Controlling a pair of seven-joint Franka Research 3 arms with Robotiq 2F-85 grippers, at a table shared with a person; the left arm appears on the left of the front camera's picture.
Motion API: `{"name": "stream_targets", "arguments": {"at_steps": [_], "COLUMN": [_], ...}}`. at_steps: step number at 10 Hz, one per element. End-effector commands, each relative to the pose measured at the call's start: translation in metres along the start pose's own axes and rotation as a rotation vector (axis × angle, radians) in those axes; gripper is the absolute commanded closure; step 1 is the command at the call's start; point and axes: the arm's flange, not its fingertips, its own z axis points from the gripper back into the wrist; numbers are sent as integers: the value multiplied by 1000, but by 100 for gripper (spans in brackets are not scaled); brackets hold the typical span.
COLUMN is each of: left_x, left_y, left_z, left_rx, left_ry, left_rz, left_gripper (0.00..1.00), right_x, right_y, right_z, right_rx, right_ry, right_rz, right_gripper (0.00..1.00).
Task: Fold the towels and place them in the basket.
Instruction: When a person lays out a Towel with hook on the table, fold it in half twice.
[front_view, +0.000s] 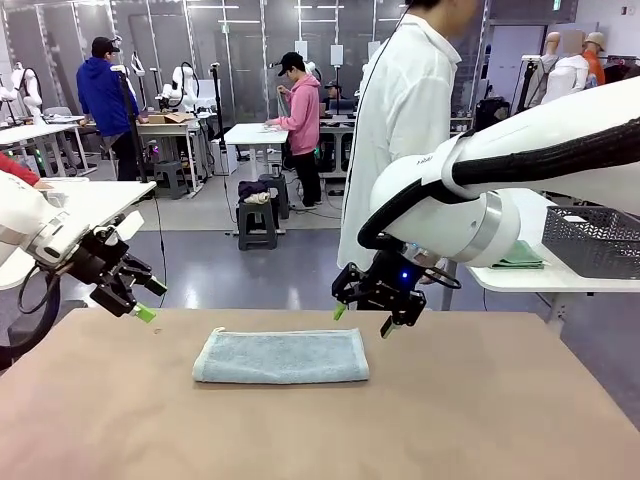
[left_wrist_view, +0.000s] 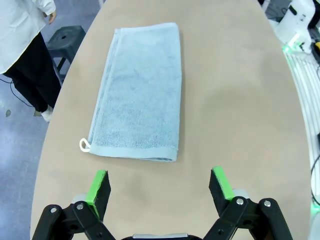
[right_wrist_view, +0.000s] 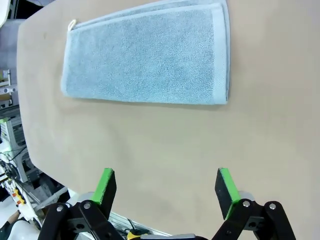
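Pale blue towel (front_view: 281, 357) folded, lying flat, centred; grey mesh basket (front_view: 592, 240) far right.

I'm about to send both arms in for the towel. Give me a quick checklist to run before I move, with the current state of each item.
1. Left gripper open and empty: ok.
2. Right gripper open and empty: ok.
3. Towel flat on the table, touching neither gripper: ok.
4. Person's hand off the table, away from the towel: ok.
5. Basket standing on the side table to the right: ok.
6. Room inside the basket: cannot tell, its inside is hidden.
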Motion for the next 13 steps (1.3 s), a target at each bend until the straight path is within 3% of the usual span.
{"name": "stream_targets", "arguments": {"at_steps": [1, 3, 6, 13], "left_x": [2, 2, 2, 2], "left_y": [0, 0, 0, 0], "left_z": [0, 0, 0, 0], "left_rx": [2, 2, 2, 2], "left_ry": [10, 10, 10, 10], "left_rz": [9, 9, 9, 9], "left_gripper": [0, 0, 0, 0], "right_x": [-5, -2, 33, 90], "right_y": [3, 1, -9, -30], "right_z": [-3, -2, -39, -103], "right_rx": [-24, -3, 1, -100], "right_ry": [-13, 3, 37, -12], "right_rz": [-15, 1, -54, -64], "right_gripper": [0, 0, 0, 0]}}
